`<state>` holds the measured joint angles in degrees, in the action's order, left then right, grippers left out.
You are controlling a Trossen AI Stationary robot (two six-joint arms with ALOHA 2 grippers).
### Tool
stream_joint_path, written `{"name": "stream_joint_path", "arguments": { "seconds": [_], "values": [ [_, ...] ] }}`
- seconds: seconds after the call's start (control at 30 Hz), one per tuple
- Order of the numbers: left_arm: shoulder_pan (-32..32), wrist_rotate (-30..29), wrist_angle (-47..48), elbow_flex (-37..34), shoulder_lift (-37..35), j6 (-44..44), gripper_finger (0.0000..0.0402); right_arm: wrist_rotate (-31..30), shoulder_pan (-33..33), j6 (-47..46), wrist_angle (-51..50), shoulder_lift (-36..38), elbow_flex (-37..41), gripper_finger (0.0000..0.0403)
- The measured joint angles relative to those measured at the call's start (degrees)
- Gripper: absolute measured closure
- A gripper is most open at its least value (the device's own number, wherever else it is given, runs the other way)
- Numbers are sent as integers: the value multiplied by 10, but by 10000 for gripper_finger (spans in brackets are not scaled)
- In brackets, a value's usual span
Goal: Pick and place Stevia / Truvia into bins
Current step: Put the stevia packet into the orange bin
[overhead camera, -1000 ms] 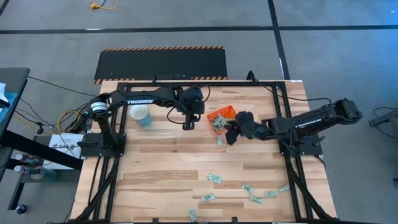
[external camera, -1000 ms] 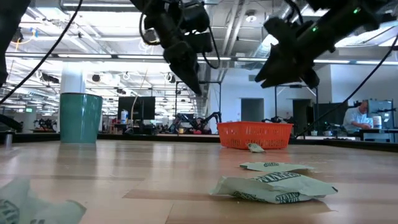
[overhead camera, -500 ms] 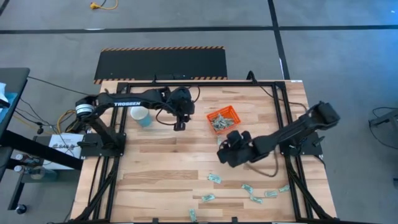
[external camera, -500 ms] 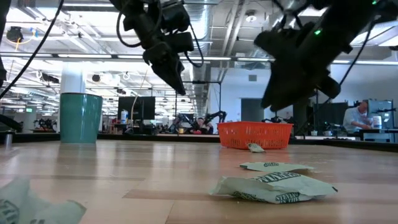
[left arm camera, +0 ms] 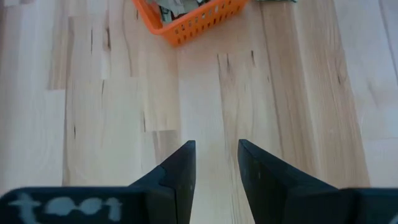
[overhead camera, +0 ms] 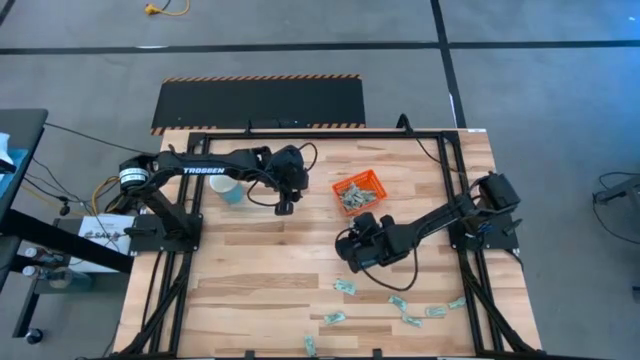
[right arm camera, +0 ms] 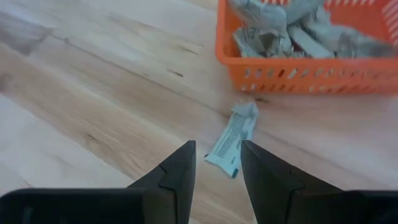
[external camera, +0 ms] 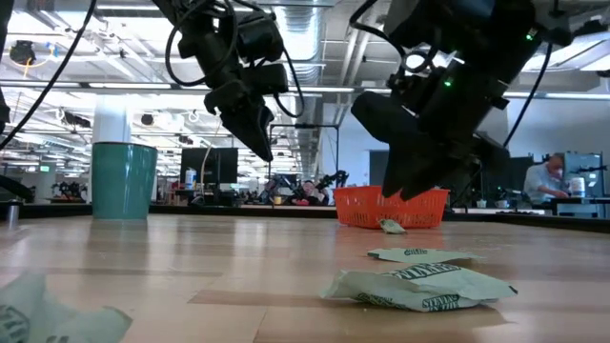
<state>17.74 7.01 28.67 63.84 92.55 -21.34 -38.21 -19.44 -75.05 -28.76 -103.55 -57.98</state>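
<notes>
The orange tray (overhead camera: 358, 190) sits toward the table's far side and holds a heap of pale green and white packets (right arm camera: 292, 31). One packet (right arm camera: 231, 142) lies flat on the wood just in front of the tray. Several more packets (overhead camera: 400, 303) are scattered near the table's near edge. My right gripper (overhead camera: 345, 252) hovers near the table's middle, on the near side of the tray, open and empty, its fingers (right arm camera: 180, 168) pointing toward the lone packet. My left gripper (overhead camera: 283, 206) hangs between the cup and the tray, open by a narrow gap (left arm camera: 216, 158), empty.
A white and light-blue cup (overhead camera: 226, 185) stands to the left of my left gripper. In the low view, packets (external camera: 424, 284) lie close to the camera and the tray (external camera: 391, 207) stands behind them. Bare wood lies across the table's left half. A person (external camera: 551, 181) sits far behind the table.
My right gripper has drawn away from the tray toward the table's near edge and slightly left, dropping lower as the arm folded back. My left gripper has shifted left, away from the tray and toward the cup. No packet has moved.
</notes>
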Motion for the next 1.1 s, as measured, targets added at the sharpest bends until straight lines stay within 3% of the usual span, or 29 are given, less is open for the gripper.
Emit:
{"name": "stream_joint_path", "arguments": {
  "seconds": [0.43, 0.63, 0.87, 1.1],
  "values": [
    [0, 2, -25, 0, 0, 6, 292, 6, 19, -12, -20, -15, 0, 281],
    [0, 2, -27, 0, 0, 9, 292, 0, 23, -15, -7, -71, 1, 252],
    [0, 2, -29, 0, 0, 10, 292, -5, 23, -30, 20, -80, 0, 210],
    [0, 2, -29, 0, 0, 13, 292, 0, 21, -30, 16, -80, 0, 215]
  ]
}}
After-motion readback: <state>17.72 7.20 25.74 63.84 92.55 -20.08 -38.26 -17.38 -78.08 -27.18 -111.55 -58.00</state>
